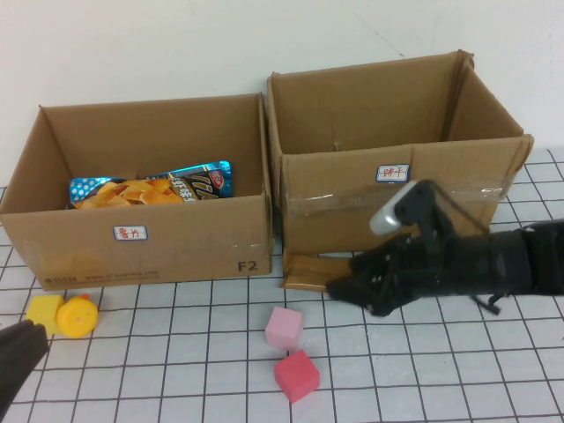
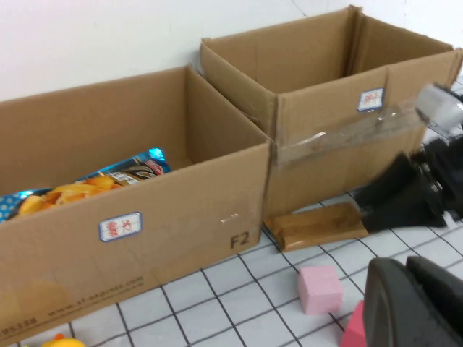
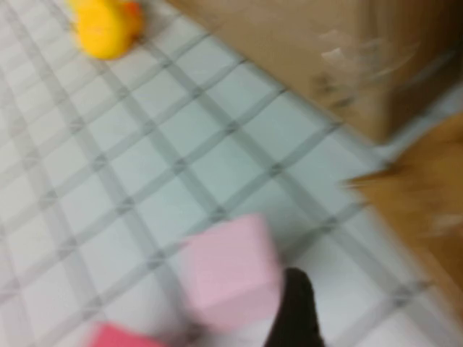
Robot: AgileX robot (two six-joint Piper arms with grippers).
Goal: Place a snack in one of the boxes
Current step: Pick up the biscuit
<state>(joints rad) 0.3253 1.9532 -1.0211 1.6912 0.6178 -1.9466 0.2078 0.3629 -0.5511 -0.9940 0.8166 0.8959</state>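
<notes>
at the near left corner of the worktop [image 1: 176, 352] your left hand [image 1: 19, 359] sits low and dark at the frame's edge, and you cannot tell how its fingers stand. just beyond it lie a yellow block [image 1: 44, 312] and a yellow duck toy [image 1: 77, 315], touching each other, close to the front wall of the left box [image 1: 150, 242]. inside that box a blue-and-orange chip bag [image 1: 150, 188] lies flat toward its left side. near the middle of the worktop a pink cube [image 1: 284, 327] sits just behind a red cube [image 1: 297, 375], the two almost touching. to the right stands the right box [image 1: 397, 189], side by side with the left one. a flat brown snack pack [image 1: 313, 270] lies on the worktop against the near left foot of the right box. your right hand [image 1: 348, 284] reaches in from the right, low over the worktop, its tip at the pack's right end; it is open and has not closed on the pack.
</notes>
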